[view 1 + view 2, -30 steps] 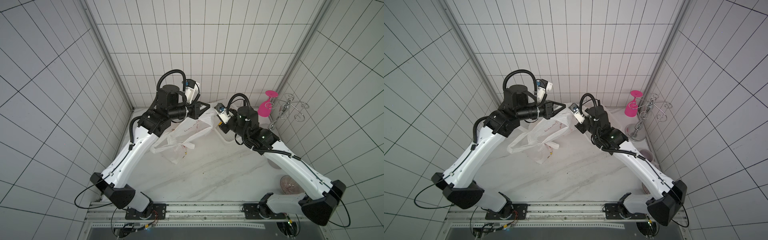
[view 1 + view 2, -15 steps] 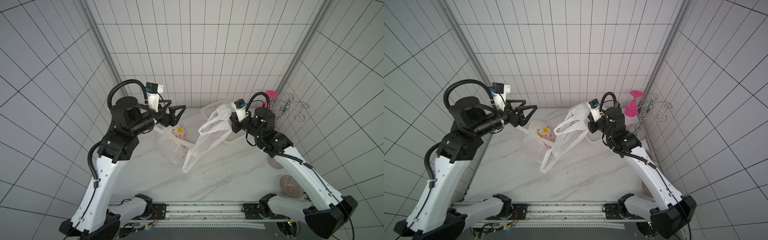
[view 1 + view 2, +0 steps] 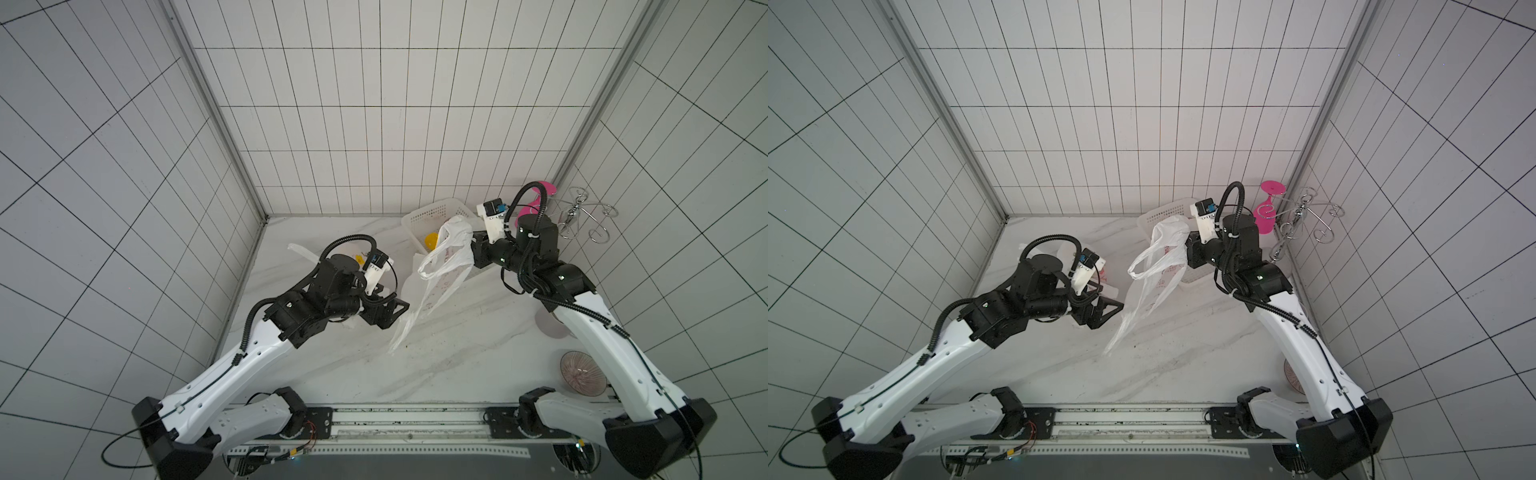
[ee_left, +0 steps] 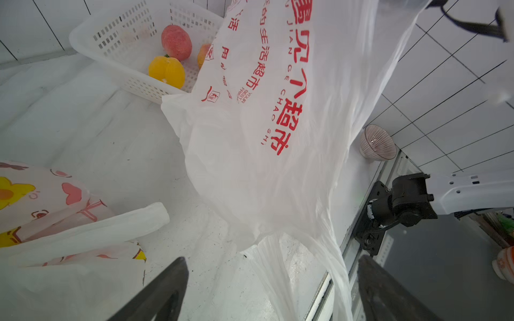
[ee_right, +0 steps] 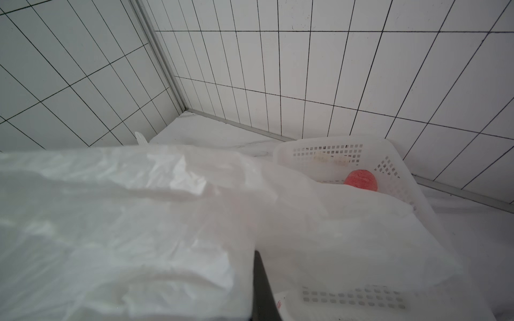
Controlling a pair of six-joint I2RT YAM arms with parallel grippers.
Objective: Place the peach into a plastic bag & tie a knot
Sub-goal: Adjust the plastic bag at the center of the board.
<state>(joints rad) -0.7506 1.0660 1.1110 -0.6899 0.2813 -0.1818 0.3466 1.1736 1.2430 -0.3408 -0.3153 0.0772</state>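
Where visible, three fruits (image 4: 176,41), one basket (image 4: 125,80).

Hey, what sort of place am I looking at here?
Probably a robot test cell, not a real kitchen: tiled walls, a marble-look tabletop, left arm and right arm on a rail.

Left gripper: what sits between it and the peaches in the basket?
The plastic bag hanging from the right gripper; both top views show it.
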